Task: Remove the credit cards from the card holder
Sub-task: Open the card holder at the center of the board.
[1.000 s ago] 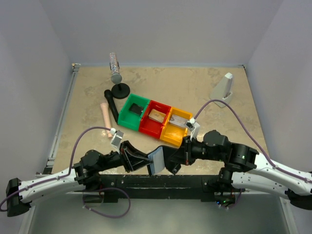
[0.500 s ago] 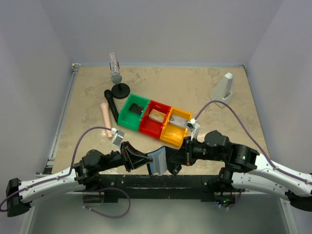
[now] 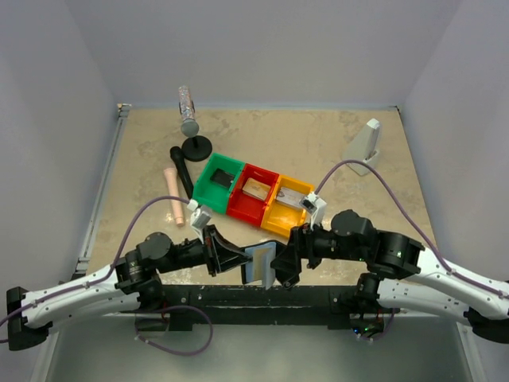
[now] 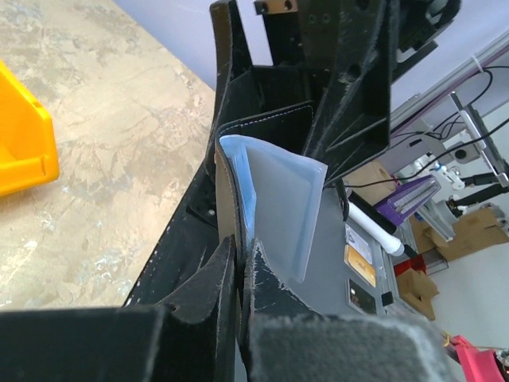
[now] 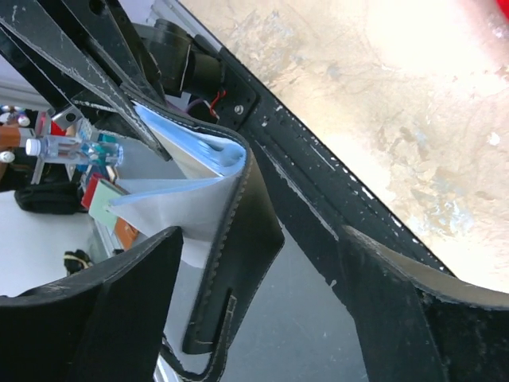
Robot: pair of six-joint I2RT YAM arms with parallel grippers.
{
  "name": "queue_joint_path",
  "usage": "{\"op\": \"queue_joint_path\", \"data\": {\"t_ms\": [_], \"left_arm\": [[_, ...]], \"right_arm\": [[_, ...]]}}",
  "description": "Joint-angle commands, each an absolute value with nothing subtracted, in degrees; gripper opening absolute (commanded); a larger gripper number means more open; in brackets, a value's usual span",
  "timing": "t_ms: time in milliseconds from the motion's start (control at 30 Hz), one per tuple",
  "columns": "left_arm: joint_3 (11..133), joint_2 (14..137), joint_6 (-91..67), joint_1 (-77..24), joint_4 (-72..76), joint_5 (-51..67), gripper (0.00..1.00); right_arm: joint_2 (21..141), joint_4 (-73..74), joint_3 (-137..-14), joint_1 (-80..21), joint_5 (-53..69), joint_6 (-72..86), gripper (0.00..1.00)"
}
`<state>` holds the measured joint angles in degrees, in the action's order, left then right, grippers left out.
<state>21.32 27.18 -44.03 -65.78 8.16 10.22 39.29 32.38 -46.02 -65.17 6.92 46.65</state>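
The card holder (image 3: 259, 263), black with grey-blue inner panels, hangs over the table's near edge between the two arms. My left gripper (image 3: 235, 259) is shut on its edge; in the left wrist view the fingertips (image 4: 227, 274) pinch the black cover below the blue panel (image 4: 280, 208). My right gripper (image 3: 280, 261) stands open beside it. In the right wrist view the holder's black cover (image 5: 246, 239) hangs between the wide-apart fingers (image 5: 103, 310), touching neither. I see no credit cards in the holder's panels. A flat card-like piece lies in the red bin (image 3: 245, 208) and another in the yellow bin (image 3: 278, 224).
A green bin (image 3: 208, 197) with a dark flat piece joins the red and yellow ones at mid-table. Behind them stands a silver cylinder on a black stand (image 3: 188, 112); left of them lie a black handle (image 3: 181, 169) and a pink rod (image 3: 173, 195). A white wedge (image 3: 364, 147) stands back right.
My right gripper has opened and let go of the card holder. The left gripper closed on the holder and now holds it alone.
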Motion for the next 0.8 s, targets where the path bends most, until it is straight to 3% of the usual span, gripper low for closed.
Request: {"op": "queue_joint_path", "data": {"t_ms": [0, 33, 67, 333, 767], "left_arm": [[27.5, 29.17, -42.28, -66.09, 2.12, 9.41, 0.0], [28.38, 29.79, -41.84, -66.09, 0.63, 9.06, 0.0], [29.17, 30.14, -41.57, -66.09, -1.99, 8.7, 0.0], [34.1, 33.04, -40.25, -66.09, -9.57, 4.66, 0.0], [34.1, 33.93, -40.52, -66.09, -6.94, 6.94, 0.0]], "right_arm": [[39.82, 36.12, -50.97, -64.95, 3.17, 43.24, 0.87], [39.47, 36.47, -51.24, -64.95, 2.29, 43.16, 0.88], [38.85, 36.47, -51.33, -64.95, 1.59, 42.98, 0.99], [42.0, 43.41, -58.61, -64.95, -1.67, 39.99, 0.99], [51.24, 46.93, -61.79, -65.04, -2.55, 38.67, 0.99]]}}
